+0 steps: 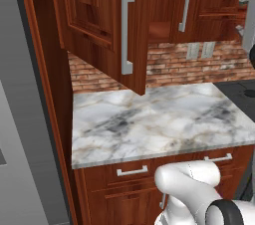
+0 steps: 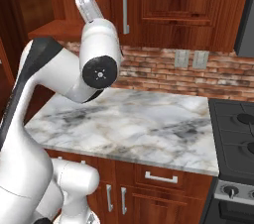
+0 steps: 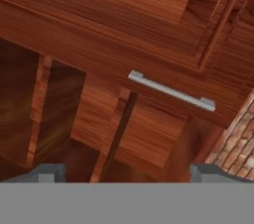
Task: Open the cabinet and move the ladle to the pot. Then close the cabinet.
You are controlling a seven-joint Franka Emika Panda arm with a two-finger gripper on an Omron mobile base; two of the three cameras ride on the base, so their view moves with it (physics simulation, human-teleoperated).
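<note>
Cabinet (image 1: 99, 25) fills the top of the left base view, its left door swung well out over the marble counter (image 1: 159, 119), the long bar handle (image 1: 127, 30) near the top centre; the right door (image 1: 199, 0) with its own handle looks shut or nearly so. In the hand view the jaws stand wide apart with nothing between them, their two grey fingertips (image 3: 47, 173) at the bottom edge, facing the reddish wood with a silver bar handle (image 3: 171, 90) running slantwise across the middle and the dark cabinet interior at lower left. In the right base view the arm's wrist (image 2: 99, 44) is raised at upper left, just below the cabinet.

Ladle: I cannot pick it out; the inner shelf is dim and no slim dark shape is clear. The pot is likewise not discernible, though the stove (image 2: 233, 129) sits at the right edge of the right base view.

Risks, as I judge them: the open door hangs in the arm's path, so a reach inward could clip its edge and swing it. Reaching into a shadowed interior without a sighted ladle invites a blind grasp or a knock that sends it off the shelf. The raised elbow may also brush the cabinet's underside.
</note>
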